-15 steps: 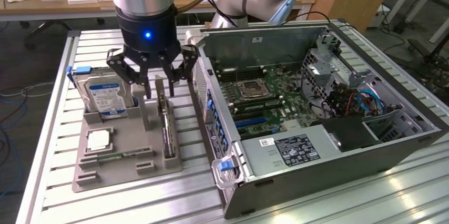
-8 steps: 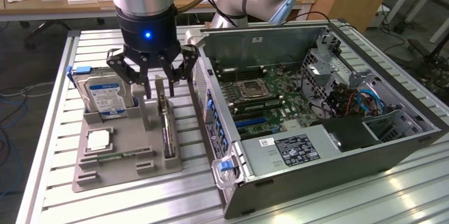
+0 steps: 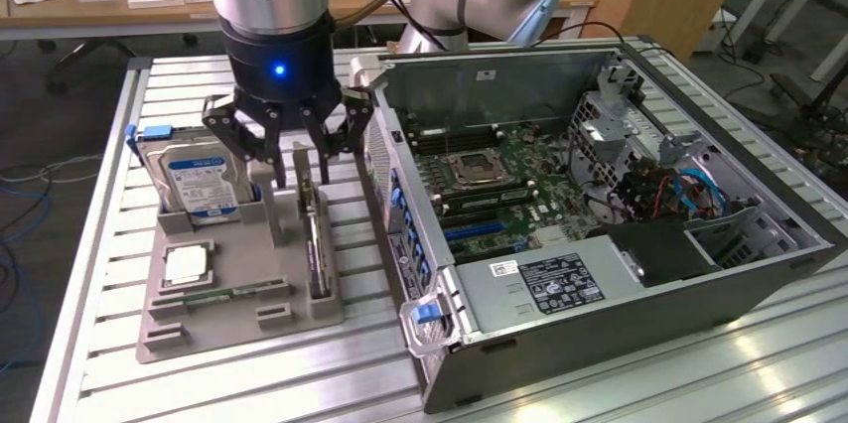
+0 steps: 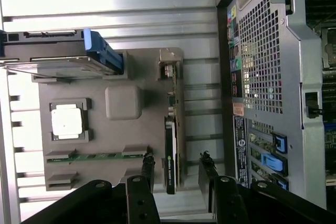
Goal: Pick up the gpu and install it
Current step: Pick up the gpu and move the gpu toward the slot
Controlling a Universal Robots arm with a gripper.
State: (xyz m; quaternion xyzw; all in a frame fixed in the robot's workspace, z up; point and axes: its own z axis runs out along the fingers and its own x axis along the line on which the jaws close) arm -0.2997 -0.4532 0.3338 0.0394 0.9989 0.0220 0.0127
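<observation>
I held the claw above the grey tray on the slatted surface, its fingers spread apart and gripping nothing. The gpu stood on its edge in a slot of the tray; through the wrist view I saw a finger off to each side of it, neither touching. In the exterior view, the tray lay just left of the open computer case, and a hard drive stood at the tray's far left.

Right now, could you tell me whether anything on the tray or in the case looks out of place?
Nothing stands out. The gpu stands on edge in its slot on the tray, the open pincer is over it, and the case lies open.
</observation>
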